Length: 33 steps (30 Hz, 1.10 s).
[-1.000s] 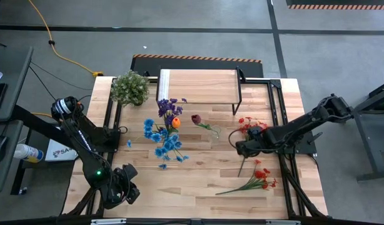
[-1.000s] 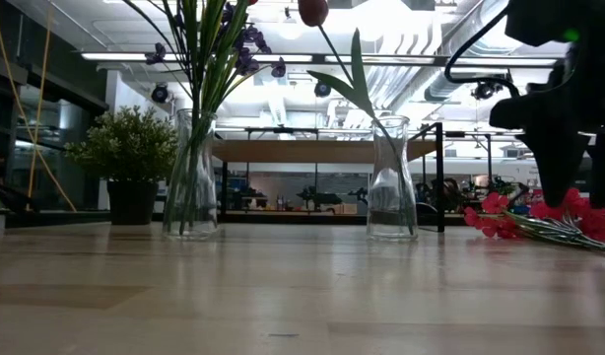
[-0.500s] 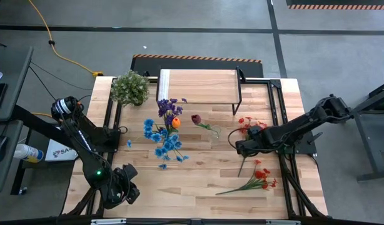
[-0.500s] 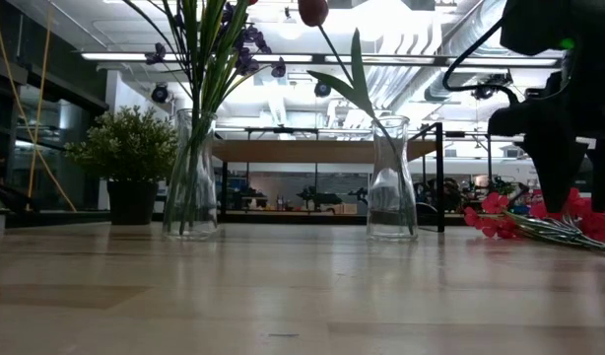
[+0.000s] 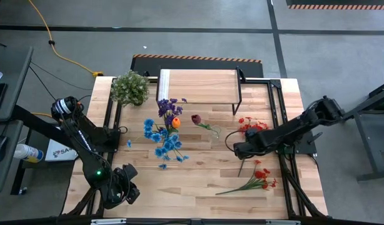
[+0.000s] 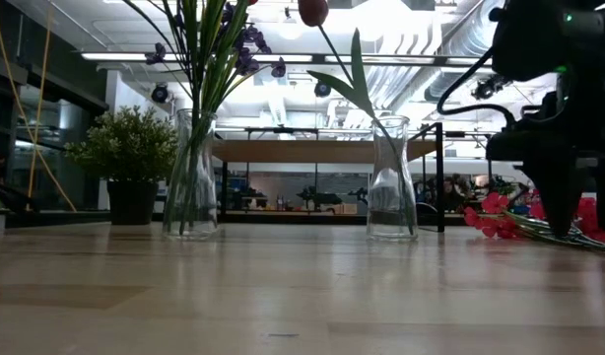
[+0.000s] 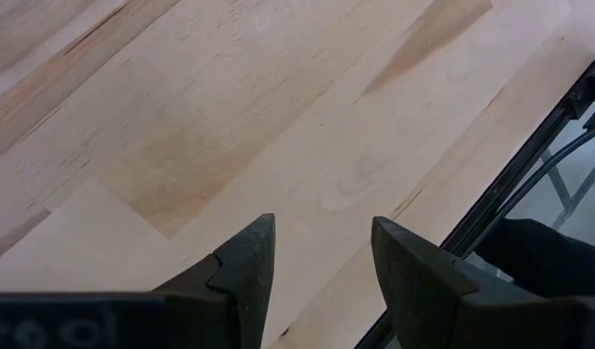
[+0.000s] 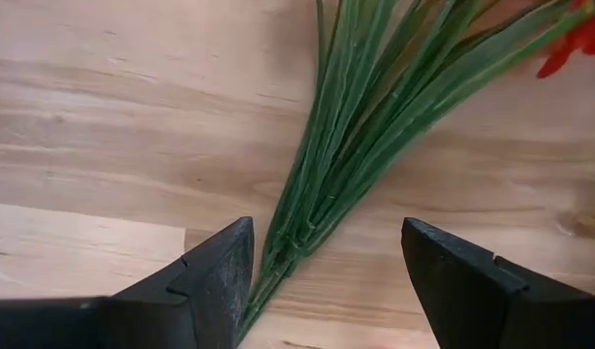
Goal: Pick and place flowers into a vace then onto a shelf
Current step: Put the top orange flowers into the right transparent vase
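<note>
While the right gripper (image 8: 322,281) hangs with fingers spread wide on either side of the stems, nothing is gripped. Red flowers (image 5: 250,128) lie flat on the table's (image 5: 198,178) right side, stems toward the front edge, blooms toward the shelf (image 5: 198,85). Left gripper (image 7: 322,267): parted, front-left corner.

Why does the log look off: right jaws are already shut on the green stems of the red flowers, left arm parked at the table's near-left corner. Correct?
Not quite. The right gripper has open jaws straddling the green stems, not shut on them; the right wrist view shows this. The left gripper is parked at the near-left corner, as you say.
</note>
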Each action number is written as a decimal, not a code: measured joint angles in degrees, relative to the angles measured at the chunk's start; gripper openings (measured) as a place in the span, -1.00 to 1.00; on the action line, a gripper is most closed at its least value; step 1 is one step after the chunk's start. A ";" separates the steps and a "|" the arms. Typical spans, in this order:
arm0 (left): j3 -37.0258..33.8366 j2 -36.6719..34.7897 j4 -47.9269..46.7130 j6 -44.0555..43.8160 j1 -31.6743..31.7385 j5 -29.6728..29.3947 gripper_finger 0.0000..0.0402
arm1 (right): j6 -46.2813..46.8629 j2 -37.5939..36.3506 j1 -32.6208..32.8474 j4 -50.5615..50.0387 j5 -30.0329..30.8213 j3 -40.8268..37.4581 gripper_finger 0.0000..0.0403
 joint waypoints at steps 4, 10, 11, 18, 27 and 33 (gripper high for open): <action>0.02 0.00 0.00 0.00 -0.02 0.02 0.03 | 0.00 1.70 -0.69 1.62 -0.18 0.00 0.25; 0.02 0.00 0.07 0.00 0.00 0.02 0.03 | 0.00 3.96 -1.67 2.47 -0.27 0.16 0.25; 0.02 0.00 0.15 0.00 -0.02 0.02 0.03 | 0.01 4.19 -1.76 2.58 -0.25 0.20 0.25; 0.00 0.00 0.18 0.00 -0.02 0.02 0.03 | 0.00 4.22 -2.59 1.89 -0.46 0.17 0.25; 0.00 0.00 0.11 0.00 0.00 0.02 0.03 | 0.00 4.29 -2.59 1.61 -0.36 0.09 0.24; 0.02 0.00 0.09 0.00 -0.02 0.02 0.03 | 0.00 4.33 -2.61 1.65 -0.25 0.07 0.06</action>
